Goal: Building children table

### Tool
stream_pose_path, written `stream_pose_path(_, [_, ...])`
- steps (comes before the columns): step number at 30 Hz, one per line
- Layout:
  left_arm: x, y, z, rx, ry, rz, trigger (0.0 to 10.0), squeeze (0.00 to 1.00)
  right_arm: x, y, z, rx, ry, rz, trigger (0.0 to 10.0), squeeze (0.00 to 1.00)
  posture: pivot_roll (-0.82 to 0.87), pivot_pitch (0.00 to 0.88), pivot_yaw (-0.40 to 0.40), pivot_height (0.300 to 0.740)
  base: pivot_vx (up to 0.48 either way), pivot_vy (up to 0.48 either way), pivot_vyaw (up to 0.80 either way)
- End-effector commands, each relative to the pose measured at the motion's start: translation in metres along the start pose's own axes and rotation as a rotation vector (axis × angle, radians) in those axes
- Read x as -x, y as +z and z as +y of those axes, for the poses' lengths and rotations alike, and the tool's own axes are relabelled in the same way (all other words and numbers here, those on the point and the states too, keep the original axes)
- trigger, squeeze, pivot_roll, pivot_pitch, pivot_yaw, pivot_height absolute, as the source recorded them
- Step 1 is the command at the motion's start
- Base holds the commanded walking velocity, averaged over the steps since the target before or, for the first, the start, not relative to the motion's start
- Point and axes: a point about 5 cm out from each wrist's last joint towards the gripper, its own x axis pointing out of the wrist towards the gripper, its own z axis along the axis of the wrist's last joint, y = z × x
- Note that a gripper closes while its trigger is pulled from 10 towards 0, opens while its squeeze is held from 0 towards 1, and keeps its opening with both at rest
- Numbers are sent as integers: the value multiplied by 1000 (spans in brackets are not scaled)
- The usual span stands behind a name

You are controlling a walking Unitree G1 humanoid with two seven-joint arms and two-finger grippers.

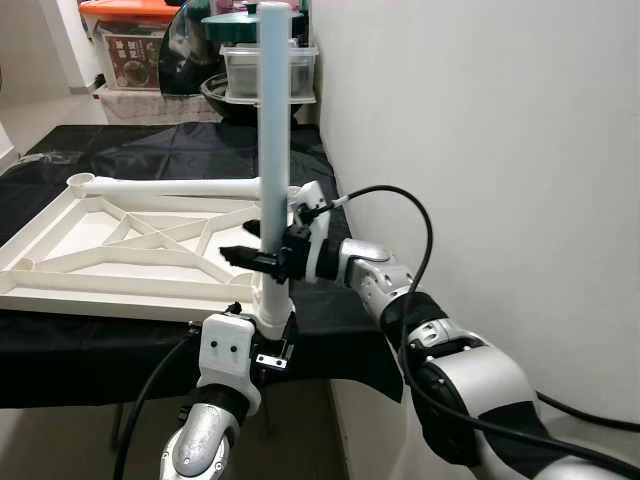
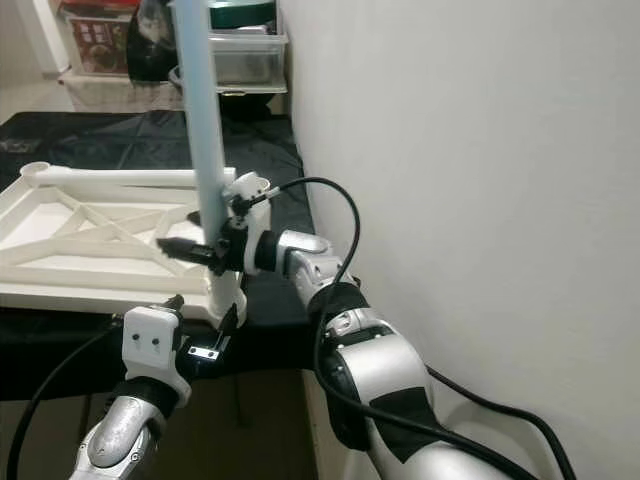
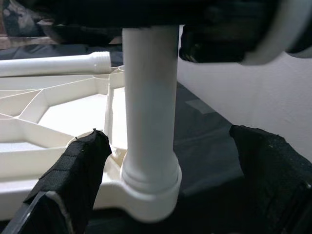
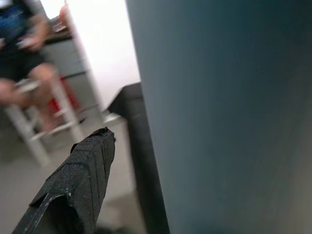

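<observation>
A black cloth (image 1: 150,150) covers the low surface, running to the white wall (image 1: 480,120) on the right. At the far end stand a clear plastic tub (image 1: 255,72) with a green lid (image 1: 232,25) (stacked close together), a dark bowl (image 1: 222,95) and a labelled box (image 1: 135,55). A seated person (image 4: 24,53) shows blurred.

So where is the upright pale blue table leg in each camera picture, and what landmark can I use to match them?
Left eye view: the leg stands upright at centre, in the tabletop's near right corner.
Right eye view: it stands left of centre.
Left wrist view: its lower end enters the socket, at centre.
Right wrist view: it covers the right half, very close.
Shared landmark: the white corner socket, also.
</observation>
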Motion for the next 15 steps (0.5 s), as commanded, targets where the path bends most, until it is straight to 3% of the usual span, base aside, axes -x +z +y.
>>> stream_pose_path(1, [1,-5,1,4,1,24,10000,0,-13,-12,11,-3,82,51,10000,0,35,0,-73,740,0,0,0])
stream_pose_path(2, [1,-5,1,4,2,23,10000,0,-17,-14,12,-5,50,56,0,0,35,0,-75,740,0,0,0])
stream_pose_path(7, [2,-6,0,6,3,24,10000,0,-25,-16,11,-2,-63,35,0,0,30,0,-74,740,0,0,0])
stream_pose_path(9, [2,-6,-1,5,0,27,10000,0,-26,-16,4,0,-216,14,0,0,25,0,-75,740,0,0,0])
stream_pose_path(10, [2,-6,-1,5,0,27,10000,0,-26,-16,4,0,-216,14,0,0,25,0,-75,740,0,0,0])
stream_pose_path(13, [2,-6,-1,5,-3,27,10000,0,-19,-13,-8,-2,-427,-9,0,0,20,0,-70,740,0,0,0])
stream_pose_path(15, [2,-6,-2,4,-6,26,10000,0,-4,-13,-23,-23,-699,-23,0,0,12,0,-71,740,0,0,0])
